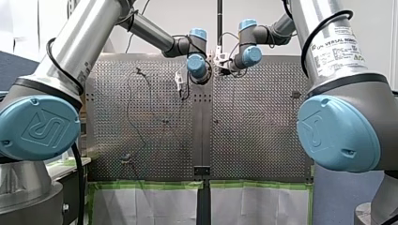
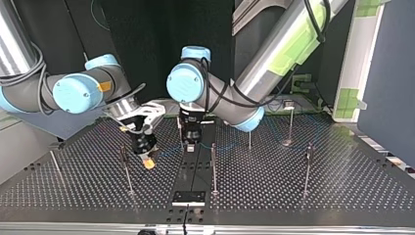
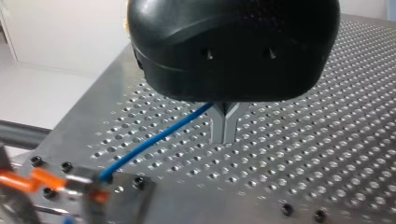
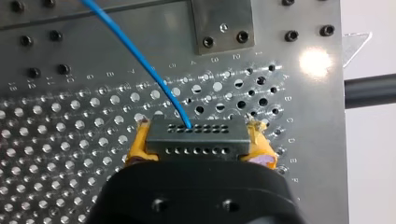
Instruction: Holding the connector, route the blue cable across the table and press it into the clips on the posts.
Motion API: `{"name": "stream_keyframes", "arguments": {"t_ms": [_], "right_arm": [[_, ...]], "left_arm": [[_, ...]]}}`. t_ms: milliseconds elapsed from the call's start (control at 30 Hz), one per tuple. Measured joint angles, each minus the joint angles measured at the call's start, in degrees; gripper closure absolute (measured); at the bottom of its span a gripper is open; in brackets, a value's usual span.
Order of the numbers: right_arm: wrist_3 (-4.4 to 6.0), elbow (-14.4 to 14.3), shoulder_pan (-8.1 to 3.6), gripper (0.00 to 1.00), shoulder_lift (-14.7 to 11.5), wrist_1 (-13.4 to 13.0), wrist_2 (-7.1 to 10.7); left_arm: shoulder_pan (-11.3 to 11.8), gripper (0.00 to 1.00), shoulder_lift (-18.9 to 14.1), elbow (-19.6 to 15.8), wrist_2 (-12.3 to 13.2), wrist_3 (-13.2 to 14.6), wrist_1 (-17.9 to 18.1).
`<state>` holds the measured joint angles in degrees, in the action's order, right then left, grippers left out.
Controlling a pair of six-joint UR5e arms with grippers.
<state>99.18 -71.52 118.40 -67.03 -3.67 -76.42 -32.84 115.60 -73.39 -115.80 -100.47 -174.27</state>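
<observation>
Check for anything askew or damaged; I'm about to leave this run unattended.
Nothing stands out. The connector sits square between the jaws of my right gripper, and the blue cable leaves it in a smooth, unkinked curve to my left gripper.

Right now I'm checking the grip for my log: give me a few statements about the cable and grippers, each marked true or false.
1. My right gripper holds the connector between yellow pads. True.
2. The cable is red. False: it is blue.
3. The cable runs from the connector to my left gripper. True.
4. The connector lies loose on the table. False: my right gripper grips it.
</observation>
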Motion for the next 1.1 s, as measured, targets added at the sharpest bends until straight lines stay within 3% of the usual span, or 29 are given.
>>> {"name": "stream_keyframes", "arguments": {"t_ms": [267, 433, 700, 967, 1100], "right_arm": [[0.08, -1.59, 0.44, 1.00, 0.00, 0.28, -0.02], [-0.87, -3.71, 0.76, 1.00, 0.00, 0.14, -0.33], [-2.03, -7.65, 0.31, 1.00, 0.00, -1.98, -1.04], [-1.00, -11.42, -0.04, 1.00, 0.00, -5.53, -1.21], [-1.14, -13.47, 0.16, 1.00, 0.00, -7.57, -1.22]], "left_arm": [[-0.92, 0.98, -0.14, -3.62, -3.82, -1.48, 0.92], [-1.70, 0.98, -0.11, -6.11, -5.29, -2.13, 3.18], [-2.54, 0.98, -0.10, -9.99, -5.52, -2.48, 7.05], [-2.30, 0.98, -0.08, -13.50, -4.94, -2.23, 10.56], [-2.20, 0.98, -0.08, -15.23, -3.88, -1.87, 12.28]]}}
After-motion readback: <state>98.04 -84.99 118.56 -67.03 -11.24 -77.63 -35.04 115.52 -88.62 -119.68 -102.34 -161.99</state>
